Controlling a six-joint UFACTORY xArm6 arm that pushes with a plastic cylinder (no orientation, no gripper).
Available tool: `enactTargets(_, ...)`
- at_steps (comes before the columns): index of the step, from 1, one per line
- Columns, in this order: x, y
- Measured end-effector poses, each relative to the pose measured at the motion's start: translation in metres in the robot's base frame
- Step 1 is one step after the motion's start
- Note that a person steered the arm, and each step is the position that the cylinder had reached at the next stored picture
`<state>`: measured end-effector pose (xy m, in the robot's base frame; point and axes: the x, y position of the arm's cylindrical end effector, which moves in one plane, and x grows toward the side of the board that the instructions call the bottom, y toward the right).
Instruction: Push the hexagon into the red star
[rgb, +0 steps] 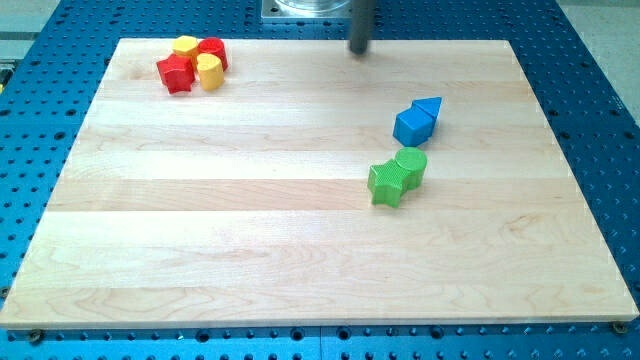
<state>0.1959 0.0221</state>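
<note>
a: wooden board (300, 220) on a blue perforated table (600, 120). where's the hexagon?

b: upper left of the frame, in a tight cluster. i read the yellow hexagon (186, 46) at the top of it, the red star (175, 73) at the lower left, a second yellow block (209, 72) just right of the star, and another red block (214, 50) behind, its shape hidden.

a: so is the job done?

b: close to it, by my judgement. the hexagon sits just above the star and looks to be touching it, though at this size i can't rule out a sliver of a gap. if contact counts, nothing is left; if not, one short nudge toward the frame's lower left would finish it.

a: and your tip?

b: my tip (359, 50) is at the top centre of the frame, near the board's far edge, well apart from the cluster and from every block. it touches nothing.

a: claw wide or narrow?

b: there isn't one, only a straight dark rod, so nothing to open or hold.

a: any containers?

b: none. no tray or bowl, just loose blocks. right of centre there's a blue cube (410, 127) with a blue triangle (430, 106) against it, and below them a green star (385, 184) touching a green round block (411, 163).
</note>
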Motion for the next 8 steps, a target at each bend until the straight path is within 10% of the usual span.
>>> enactTargets(5,-0.004,-0.208)
enactTargets(8,0.029,-0.205)
